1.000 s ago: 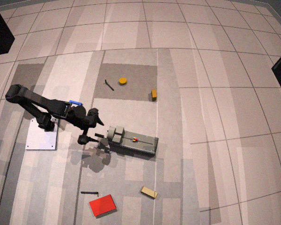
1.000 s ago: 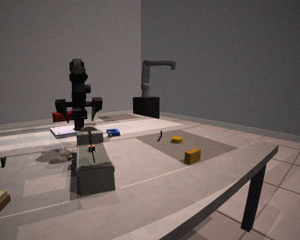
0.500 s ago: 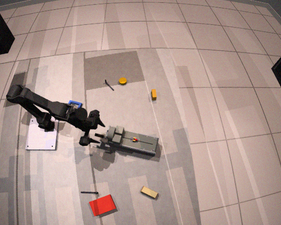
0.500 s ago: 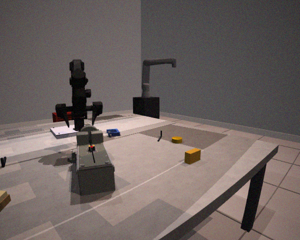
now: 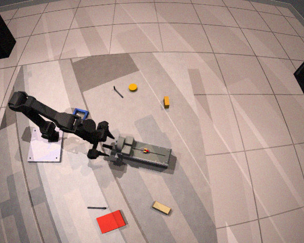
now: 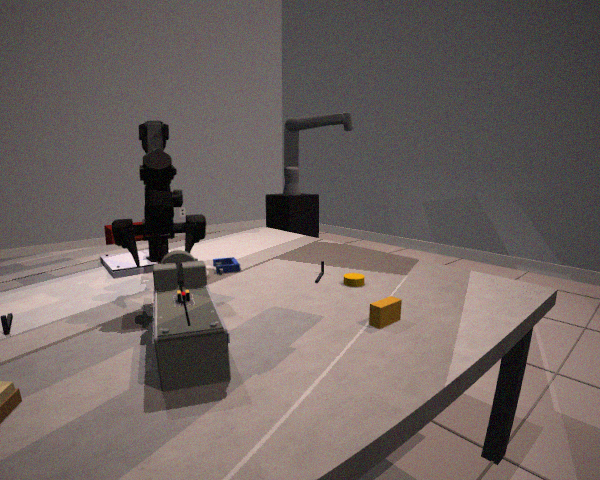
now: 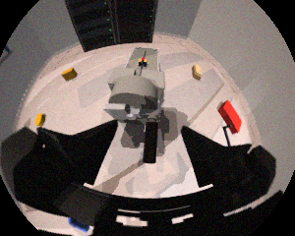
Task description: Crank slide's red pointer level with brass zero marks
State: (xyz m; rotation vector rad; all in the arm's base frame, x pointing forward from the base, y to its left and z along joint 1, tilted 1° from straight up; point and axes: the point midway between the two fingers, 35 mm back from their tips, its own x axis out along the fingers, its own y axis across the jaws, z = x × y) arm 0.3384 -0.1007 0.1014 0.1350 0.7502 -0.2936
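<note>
We can't read any words, letters or numbers here. We see no name or sign that we can make out on anything.

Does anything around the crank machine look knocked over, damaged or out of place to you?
Nothing stands out: the grey machine sits upright, and I see no spill or breakage.
</note>
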